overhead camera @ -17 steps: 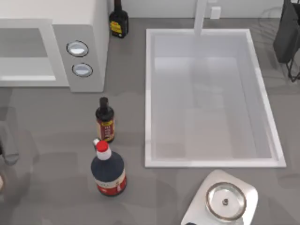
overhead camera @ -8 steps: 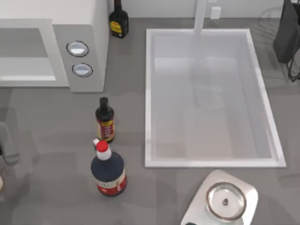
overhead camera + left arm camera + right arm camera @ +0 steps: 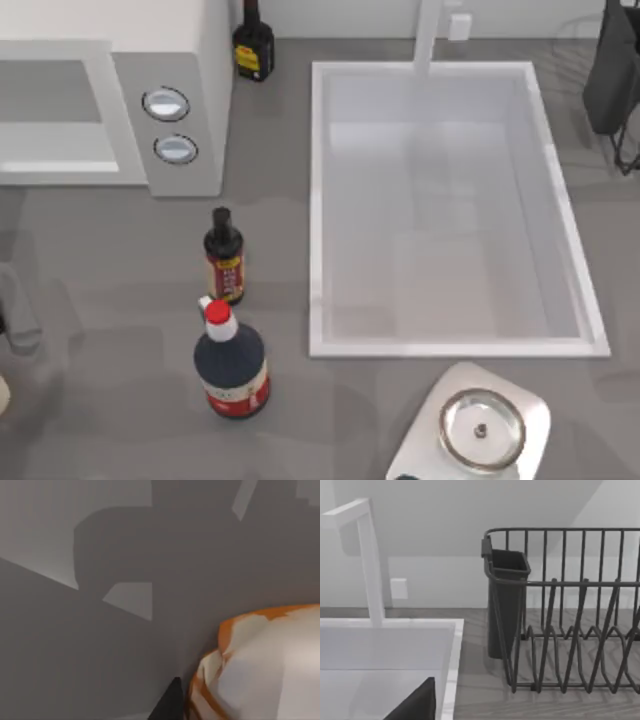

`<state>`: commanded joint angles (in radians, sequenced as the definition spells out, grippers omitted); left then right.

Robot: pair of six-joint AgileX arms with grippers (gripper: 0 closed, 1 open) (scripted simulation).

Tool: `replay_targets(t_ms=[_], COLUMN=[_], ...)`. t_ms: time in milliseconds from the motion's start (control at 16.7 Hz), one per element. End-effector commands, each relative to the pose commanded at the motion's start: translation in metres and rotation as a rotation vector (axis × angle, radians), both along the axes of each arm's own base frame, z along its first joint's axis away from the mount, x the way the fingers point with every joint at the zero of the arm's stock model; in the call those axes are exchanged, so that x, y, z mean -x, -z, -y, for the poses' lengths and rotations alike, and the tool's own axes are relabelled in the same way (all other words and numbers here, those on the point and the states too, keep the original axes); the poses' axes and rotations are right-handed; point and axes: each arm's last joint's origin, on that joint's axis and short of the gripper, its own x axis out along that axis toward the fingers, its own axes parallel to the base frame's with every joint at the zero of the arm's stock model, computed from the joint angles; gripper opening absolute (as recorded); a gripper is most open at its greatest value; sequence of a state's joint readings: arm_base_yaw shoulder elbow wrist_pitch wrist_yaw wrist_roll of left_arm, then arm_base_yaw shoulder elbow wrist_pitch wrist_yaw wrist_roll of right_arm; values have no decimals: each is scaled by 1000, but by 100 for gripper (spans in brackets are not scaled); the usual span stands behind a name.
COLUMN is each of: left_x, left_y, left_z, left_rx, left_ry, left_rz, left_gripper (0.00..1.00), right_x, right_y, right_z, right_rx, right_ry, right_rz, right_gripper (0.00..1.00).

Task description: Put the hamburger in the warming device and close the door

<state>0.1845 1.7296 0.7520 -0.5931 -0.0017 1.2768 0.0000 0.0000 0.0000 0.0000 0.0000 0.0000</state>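
Top view: the microwave [image 3: 170, 60] sits at the back left of the bench [image 3: 120, 440], its two knobs facing forward; whether it stands open I cannot tell. A grey piece of the left arm [image 3: 16, 318] shows at the left edge. Just below it a tan sliver, likely the hamburger [image 3: 2, 396], has crept slightly further into sight over the last second. Nothing else has shifted. I judge the bun is only starting to be carried and is well apart from the microwave. Two dark bottles stand to the right of the bun: a slim bottle [image 3: 223, 256] and a red-capped bottle [image 3: 231, 362], with a third bottle [image 3: 253, 42] beside the microwave. Their labels are red, white and yellow, with no writing readable. The sink [image 3: 318, 200] and a scale [image 3: 482, 428] lie to the right

Left wrist view: the hamburger fills the near corner, touching or just beside the dark tip of the left tool [image 3: 168, 706]. I cannot tell if the tool is clamped on it

Right wrist view: the right tool [image 3: 416, 706] is parked by the sink, facing a dish rack [image 3: 570, 630]. I cannot tell its opening either
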Motion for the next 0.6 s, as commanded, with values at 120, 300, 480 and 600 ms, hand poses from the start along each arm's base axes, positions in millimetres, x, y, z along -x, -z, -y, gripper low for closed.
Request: replay_targets(t_ms=[120,300,480,600], left_x=[0,0,0,1], left_y=[0,0,0,-23], left_z=[0,0,0,1], left_rx=[0,0,0,11], left_ry=[0,0,0,-20], left_rz=[0,0,0,6], left_gripper=[0,0,0,0], right_x=[0,0,0,0], right_y=[0,0,0,0], right_z=[0,0,0,0], right_rx=[0,0,0,0], right_ry=[0,0,0,0], right_rz=[0,0,0,0], right_gripper=[100,100,100,100])
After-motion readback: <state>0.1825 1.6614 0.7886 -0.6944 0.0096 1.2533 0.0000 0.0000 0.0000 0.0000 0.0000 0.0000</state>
